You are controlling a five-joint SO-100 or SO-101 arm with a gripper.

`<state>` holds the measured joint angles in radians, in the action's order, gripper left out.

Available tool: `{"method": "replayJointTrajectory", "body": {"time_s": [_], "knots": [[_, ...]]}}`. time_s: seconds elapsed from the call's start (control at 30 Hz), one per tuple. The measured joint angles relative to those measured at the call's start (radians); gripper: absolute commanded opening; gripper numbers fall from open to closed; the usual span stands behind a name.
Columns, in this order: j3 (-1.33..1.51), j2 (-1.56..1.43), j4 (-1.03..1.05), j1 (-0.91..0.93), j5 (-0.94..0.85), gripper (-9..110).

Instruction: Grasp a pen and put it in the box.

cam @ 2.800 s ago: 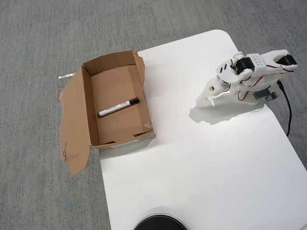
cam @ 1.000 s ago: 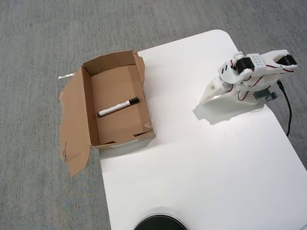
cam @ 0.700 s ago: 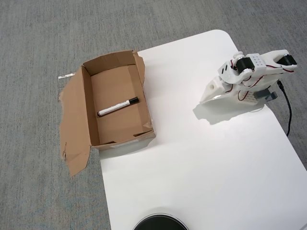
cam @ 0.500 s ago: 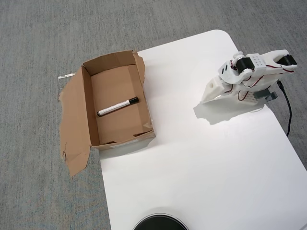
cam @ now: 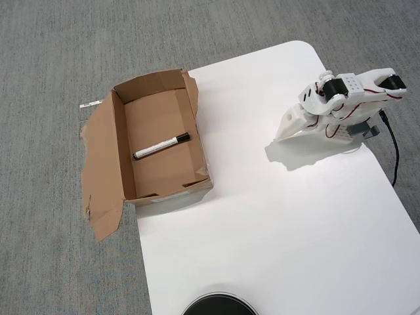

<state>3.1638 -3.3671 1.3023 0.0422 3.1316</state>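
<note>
Nearby, only a cardboard box and a black disc (cam: 218, 305) share the table (cam: 295, 230).

White table (cam: 275, 223) with rounded corners fills the overhead view from centre out to 3 and 6 o'clock. Grey carpet (cam: 59, 52) covers the rest, 7 through 12 o'clock. Black round object (cam: 218, 306), cut by the frame edge, at 6 o'clock. Black cable (cam: 394, 151) runs along the table edge at 3 o'clock.

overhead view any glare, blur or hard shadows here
Overhead view: sharp throughout, no blur; the white table is bright but shows no hot glare; the pincer throws a soft grey shadow below it; the box wall lightly shades the floor beside the pen.
</note>
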Motion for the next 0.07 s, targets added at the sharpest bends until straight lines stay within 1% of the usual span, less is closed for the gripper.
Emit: {"method": "replayJointTrajectory", "body": {"time_s": [0.07], "knots": [[0.0, 0.0, 0.0, 0.0, 0.0, 2]]}}
